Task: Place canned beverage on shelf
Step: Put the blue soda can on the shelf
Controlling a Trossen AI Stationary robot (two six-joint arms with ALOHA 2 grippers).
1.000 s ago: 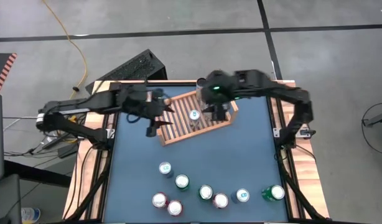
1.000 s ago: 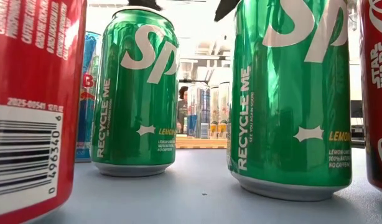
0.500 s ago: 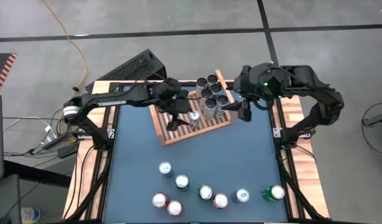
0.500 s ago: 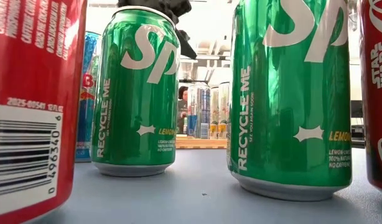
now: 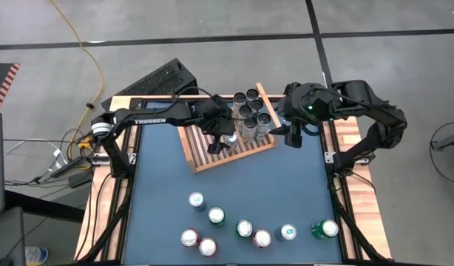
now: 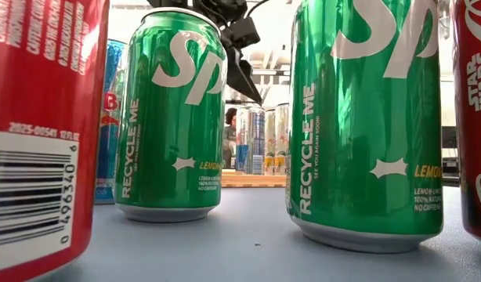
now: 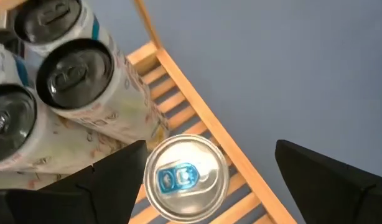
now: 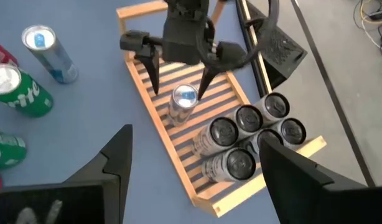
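Note:
The light-brown slatted shelf [image 5: 203,157] lies tilted at the table's far middle. A silver can with a blue tab [image 5: 231,137] stands upright on its slats, also shown in the left wrist view [image 7: 185,177] and the right wrist view [image 8: 182,102]. Several dark-topped cans [image 5: 251,111] stand bunched in the shelf's far right corner. My left gripper [image 5: 222,142] is open above the blue-tab can, with one finger on either side of it and touching nothing. My right gripper [image 5: 290,134] is open and empty just off the shelf's right end.
Several loose cans, green [image 5: 216,216], red [image 5: 207,247] and silver-blue [image 5: 197,199], stand in a row near the table's near edge and fill the low view [image 6: 170,117]. A dark keyboard-like object [image 5: 157,80] lies beyond the far left corner.
My left gripper has gone toward the table's right edge, from beside the shelf's left end to over the blue-tab can. My right gripper has drawn off the shelf toward the right edge, uncovering the bunched dark-topped cans.

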